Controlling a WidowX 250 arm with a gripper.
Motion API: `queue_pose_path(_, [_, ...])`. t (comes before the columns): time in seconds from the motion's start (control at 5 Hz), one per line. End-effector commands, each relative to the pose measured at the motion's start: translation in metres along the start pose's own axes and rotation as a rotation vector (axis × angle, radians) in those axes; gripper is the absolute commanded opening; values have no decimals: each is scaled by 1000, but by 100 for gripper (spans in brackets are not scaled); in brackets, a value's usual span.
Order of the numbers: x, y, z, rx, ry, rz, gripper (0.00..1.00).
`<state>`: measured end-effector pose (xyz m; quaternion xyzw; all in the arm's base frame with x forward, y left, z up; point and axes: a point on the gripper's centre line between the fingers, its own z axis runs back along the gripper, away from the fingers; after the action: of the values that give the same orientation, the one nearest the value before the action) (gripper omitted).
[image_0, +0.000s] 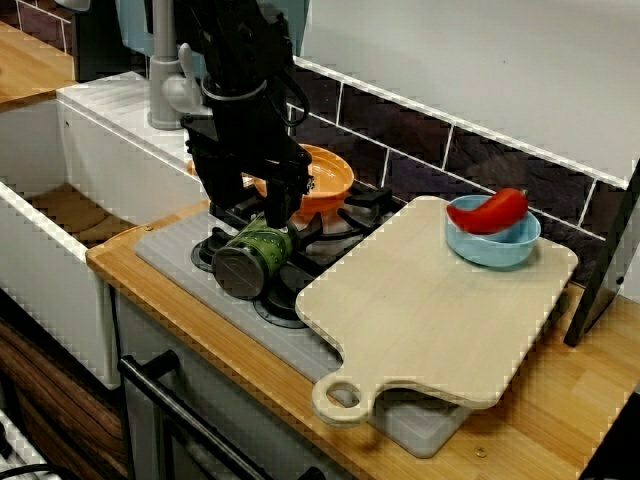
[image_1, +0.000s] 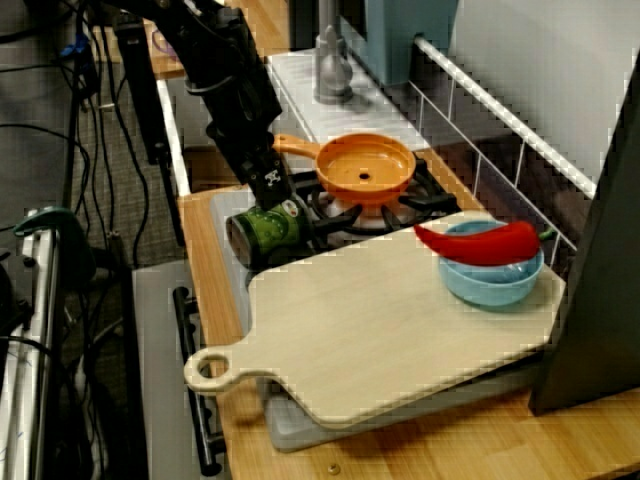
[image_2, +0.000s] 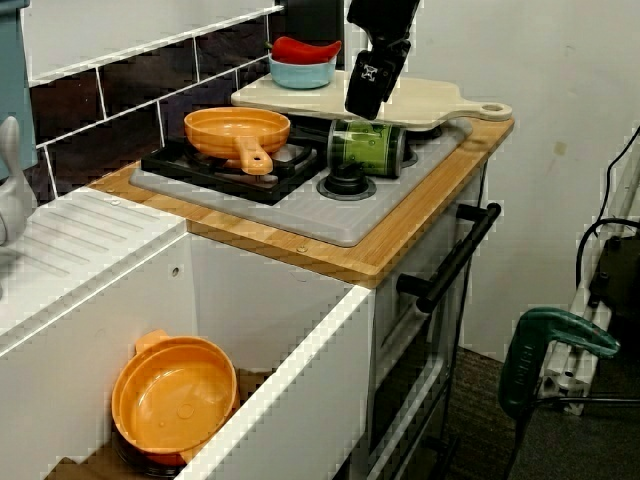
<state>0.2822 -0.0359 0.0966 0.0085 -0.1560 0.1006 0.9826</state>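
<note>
In the view from above the counter's front, the gripper (image_0: 283, 212) comes down onto the green can (image_0: 250, 257). The can lies on its side on the hob's (image_0: 165, 250) front burner at the sink end, lid toward the front edge. The fingertips meet its upper flank; how wide they stand I cannot tell. The orange pan (image_0: 325, 178) sits just behind. The cutting board (image_0: 430, 300) covers the hob's other end, with the blue bowl (image_0: 495, 248) and red pepper (image_0: 497, 210) at its far corner.

The view from the board's end shows the arm slanting down from the sink end. The can is close to the board's rounded corner; whether they touch is unclear.

Only the low view from the sink shows an orange pot (image_2: 175, 395) inside the sink (image_2: 290, 360). Bare hob lies toward the front edge.
</note>
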Motion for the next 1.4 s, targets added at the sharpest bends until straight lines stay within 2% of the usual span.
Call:
queue_pose_path(0.0, [6, -3, -1, 3, -37, 10, 100])
queue_pose_path(0.4, [4, -9, -12, 11, -28, 23, 100])
queue_pose_path(0.8, [2, -14, -26, 51, 2, -8, 100])
queue_pose_path(1.2, [4, -8, -31, 63, 21, -21, 100])
